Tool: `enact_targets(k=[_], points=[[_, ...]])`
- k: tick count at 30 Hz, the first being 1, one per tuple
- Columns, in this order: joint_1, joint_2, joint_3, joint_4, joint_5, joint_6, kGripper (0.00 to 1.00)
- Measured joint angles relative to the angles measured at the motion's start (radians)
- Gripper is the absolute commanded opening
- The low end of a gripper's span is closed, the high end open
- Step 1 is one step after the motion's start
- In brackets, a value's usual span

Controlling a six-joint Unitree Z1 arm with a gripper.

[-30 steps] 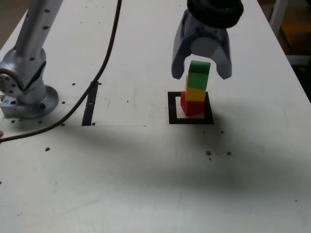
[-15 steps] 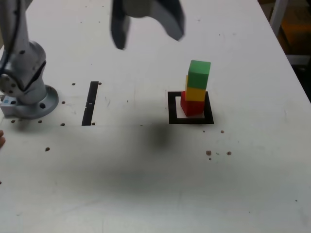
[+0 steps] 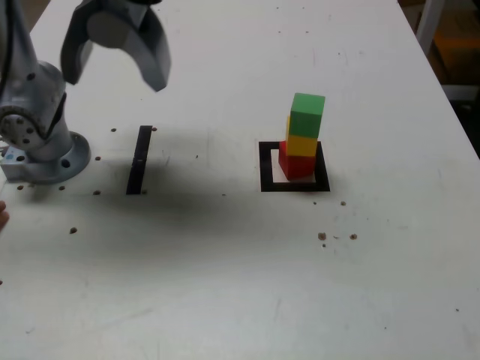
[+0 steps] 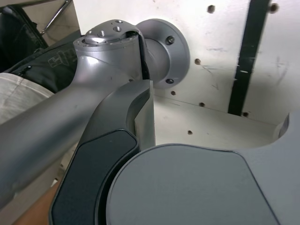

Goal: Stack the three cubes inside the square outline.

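The three cubes stand as one upright stack inside the square outline (image 3: 266, 168) at the exterior view's centre right. The red cube (image 3: 297, 166) is at the bottom, the yellow cube (image 3: 302, 145) in the middle and the green cube (image 3: 307, 114) on top. My gripper (image 3: 114, 73) hangs open and empty high at the exterior view's upper left, far from the stack and above the thin tape strip. No cube or outline shows in the wrist view, where a grey jaw fills the foreground.
A thin black tape strip (image 3: 139, 159) (image 4: 246, 56) lies beside the arm's round grey base (image 3: 45, 154) (image 4: 161, 51). Small dark specks dot the white table (image 3: 225, 285). The table's right edge runs near the stack's side.
My gripper has left the stack, risen and swung to the exterior view's left, its jaws staying wide open. The three stacked cubes have stayed in place.
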Motion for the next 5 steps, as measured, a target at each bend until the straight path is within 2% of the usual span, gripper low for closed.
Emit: enact_targets(k=[5], points=[[0.004,-0.001,0.107,-0.077,-0.022,0.010,1.00]])
